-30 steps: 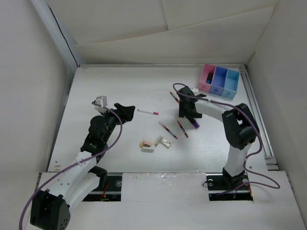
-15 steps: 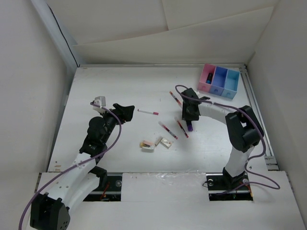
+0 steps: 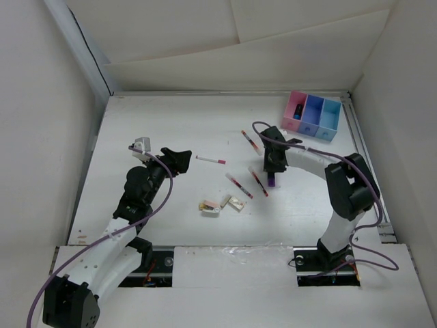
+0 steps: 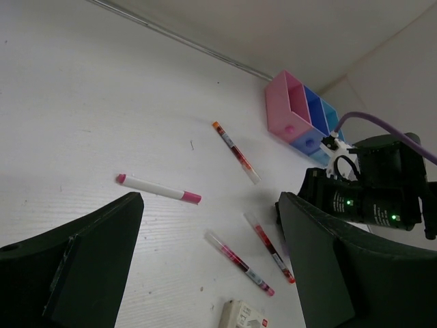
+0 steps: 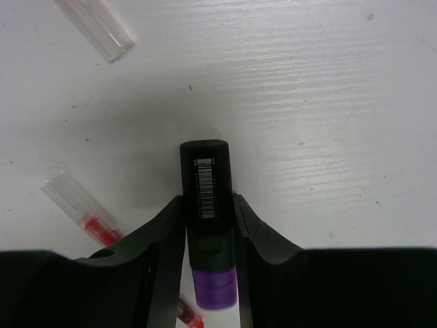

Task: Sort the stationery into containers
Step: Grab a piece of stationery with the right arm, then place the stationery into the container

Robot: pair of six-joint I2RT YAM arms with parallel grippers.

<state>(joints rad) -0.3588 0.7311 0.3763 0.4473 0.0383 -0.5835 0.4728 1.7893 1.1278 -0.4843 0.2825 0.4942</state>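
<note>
My right gripper [image 3: 272, 166] [image 5: 207, 212] is shut on a black marker with a purple cap [image 5: 205, 188] [image 3: 271, 180], held low over the table. A pink-ended white pen [image 3: 210, 160] [image 4: 158, 189] lies just right of my open, empty left gripper [image 3: 179, 158] [image 4: 205, 273]. Three thin red-filled pens lie nearby: one far [image 3: 248, 140] [image 4: 235, 152], two mid-table [image 3: 239, 185] [image 3: 259, 183]. Two beige erasers [image 3: 209, 208] [image 3: 236, 203] lie nearer. The joined pink [image 3: 295, 111], blue [image 3: 313, 116] and light blue [image 3: 329, 120] bins stand at the far right.
A dark item sits inside the pink bin. White walls enclose the table on the left, back and right. A purple cable loops over each arm. In the right wrist view a clear pen end [image 5: 95, 24] and a red pen [image 5: 85, 212] lie left of the marker.
My right gripper has shifted slightly right and turned so that it is lined up along the purple-capped marker, which has turned with it. The left arm has not moved.
</note>
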